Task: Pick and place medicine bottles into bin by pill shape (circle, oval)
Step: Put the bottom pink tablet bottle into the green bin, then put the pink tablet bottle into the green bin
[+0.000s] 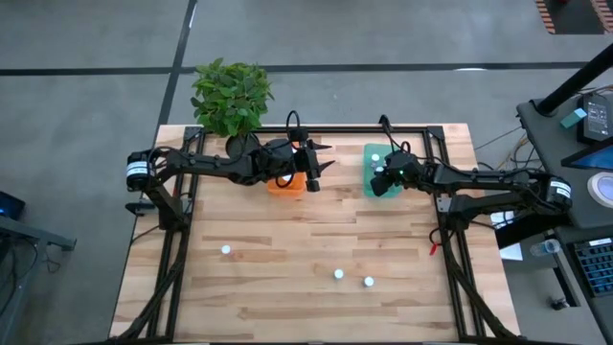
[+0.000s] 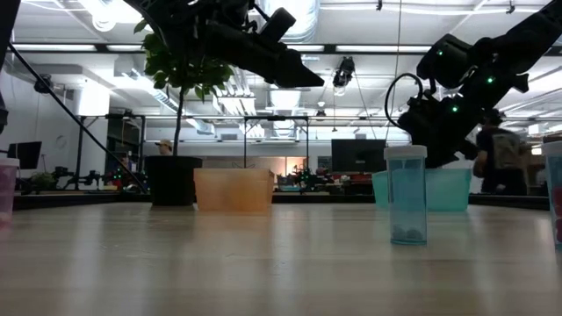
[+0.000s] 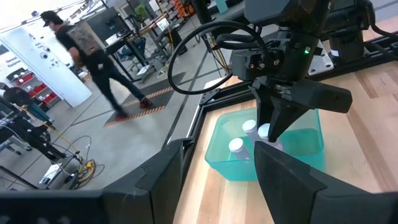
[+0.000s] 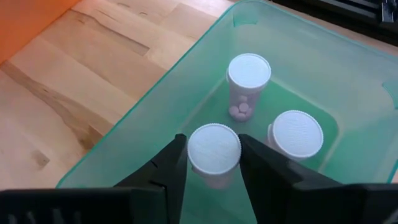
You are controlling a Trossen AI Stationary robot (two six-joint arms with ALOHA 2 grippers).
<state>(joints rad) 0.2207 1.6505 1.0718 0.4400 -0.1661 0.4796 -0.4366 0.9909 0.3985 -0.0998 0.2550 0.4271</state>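
Over the teal bin (image 1: 383, 175) my right gripper (image 4: 213, 163) reaches in and is shut on a white-capped medicine bottle (image 4: 214, 149). Two more bottles (image 4: 249, 71) (image 4: 297, 134) stand upright on the bin's floor. My left gripper (image 1: 321, 163) hangs open and empty above the orange bin (image 1: 284, 183), and its fingers (image 3: 168, 168) point toward the right arm. Three bottles (image 1: 226, 250) (image 1: 338, 274) (image 1: 369, 282) stand on their bases on the near half of the table. My right gripper pinches the bottle by the sides of its white cap (image 4: 193, 152) between its two fingers. The fingers slant down from the table's right side. The bottle stays upright inside the teal bin; I cannot tell whether its base touches the bin's floor.
A black plant pot (image 2: 171, 180) with a leafy plant (image 1: 230, 96) stands at the far left, behind the orange bin. A black frame (image 1: 436, 134) runs along the table's edges. In the low view one bottle (image 2: 407, 195) stands close in front. People show in the room beyond.
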